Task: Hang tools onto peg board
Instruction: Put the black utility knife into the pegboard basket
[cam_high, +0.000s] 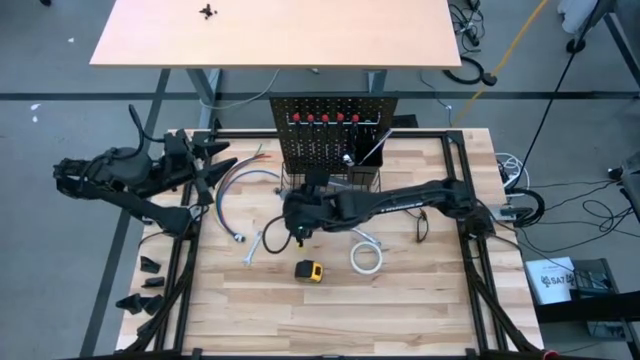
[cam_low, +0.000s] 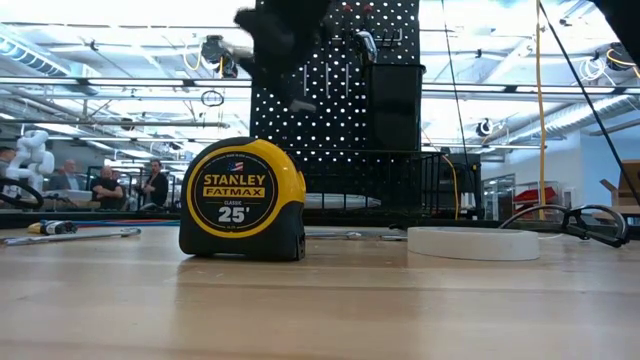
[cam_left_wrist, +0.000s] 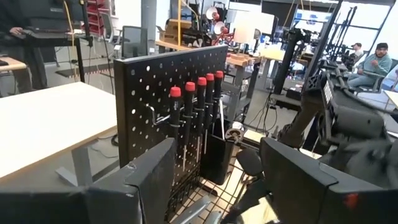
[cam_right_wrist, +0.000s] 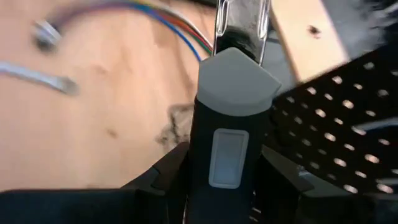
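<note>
The peg board (cam_high: 335, 140) stands upright at the table's far edge, with red-handled screwdrivers (cam_left_wrist: 196, 93) hung in a row and a wire basket (cam_high: 335, 178) at its foot. My right gripper (cam_high: 293, 225) hovers just in front of the basket, shut on a dark utility knife with a grey end (cam_right_wrist: 231, 118). My left gripper (cam_left_wrist: 217, 186) waits open at the table's left, level, facing the peg board (cam_left_wrist: 168, 93). A yellow-black tape measure (cam_high: 310, 270) stands upright and a white tape roll (cam_high: 367, 258) lies flat on the table. My right gripper pinches the utility knife's dark body (cam_right_wrist: 205, 174) between its two fingers (cam_right_wrist: 163, 182), one on each side. The knife lies along the fingers and sticks out ahead of them, grey end (cam_right_wrist: 239, 78) foremost. The gripper slants down toward the table's left, and the knife is clear of the wood.
A silver wrench (cam_high: 252, 248) and a looped cable with coloured wires (cam_high: 232, 195) lie left of my right gripper. Pliers (cam_high: 422, 225) lie under the right arm. The tape measure (cam_low: 242, 200) and tape roll (cam_low: 475, 242) occupy the near middle. Bare wood lies nearer the front edge.
</note>
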